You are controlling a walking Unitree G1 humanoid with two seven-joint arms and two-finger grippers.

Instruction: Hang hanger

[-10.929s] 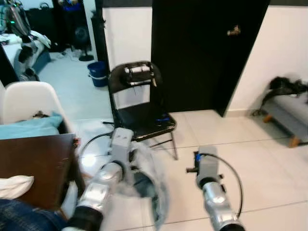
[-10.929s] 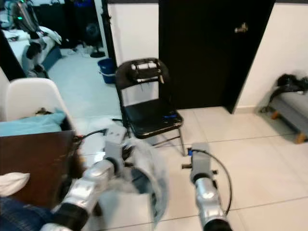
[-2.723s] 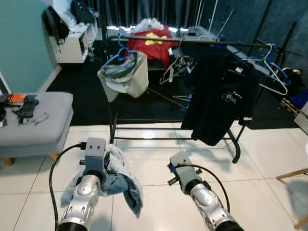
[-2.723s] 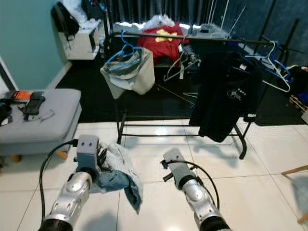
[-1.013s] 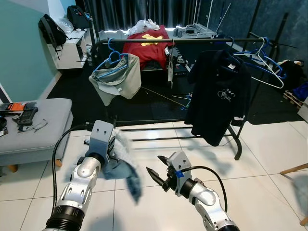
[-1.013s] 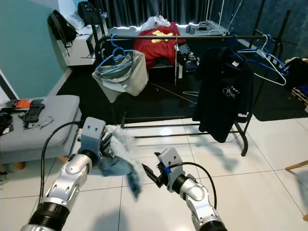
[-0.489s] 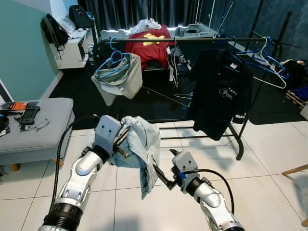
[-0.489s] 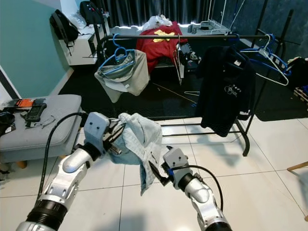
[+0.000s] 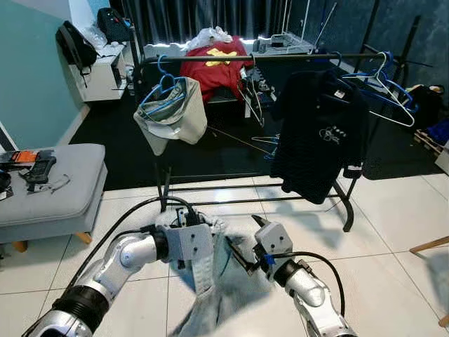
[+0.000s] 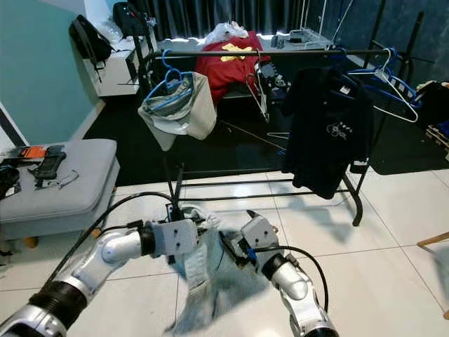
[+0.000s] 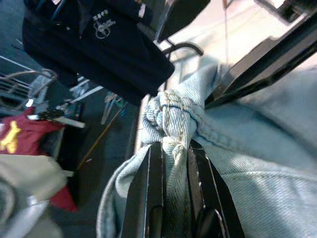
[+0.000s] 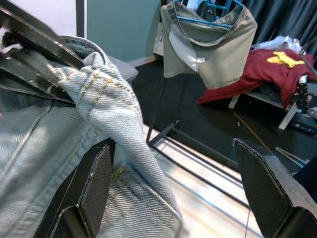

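Where raised before, denim garment point(image 9: 210, 281) lower.

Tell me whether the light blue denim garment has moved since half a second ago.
Yes. The light blue denim garment has dropped, lower against the black clothes rack; the left gripper pinches its bunched edge.

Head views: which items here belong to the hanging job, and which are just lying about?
Job:
- denim garment, pinched in the left end effector
- right end effector, open beside it
- clothes rail
- empty blue hangers

Lying about:
- grey ottoman
- black shirt
- red shirt
- backpack
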